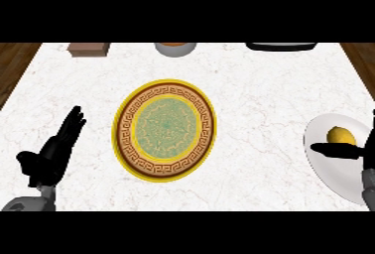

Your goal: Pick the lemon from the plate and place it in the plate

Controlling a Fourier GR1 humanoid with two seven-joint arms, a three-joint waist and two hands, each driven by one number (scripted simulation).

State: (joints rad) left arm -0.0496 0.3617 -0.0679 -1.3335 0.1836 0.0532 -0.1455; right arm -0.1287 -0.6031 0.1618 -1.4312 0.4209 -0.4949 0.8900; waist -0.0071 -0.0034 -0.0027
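A yellow lemon [340, 135] lies on a plain white plate [327, 166] at the right edge of the counter. My right hand [368, 155] is just beside it at the view's right edge, thumb stretched out across the plate right below the lemon, fingers straight; it holds nothing. A large patterned plate [130, 130] with a yellow rim, brown key border and green centre sits in the middle of the counter, with nothing on it. My left hand [51, 156] rests open at the lower left, fingers pointing up, well clear of both plates.
Along the counter's far edge stand a brown block [90, 48], a grey bowl [176, 48] and a dark flat item [281, 46]. Wooden floor shows past the marble top's left and right sides.
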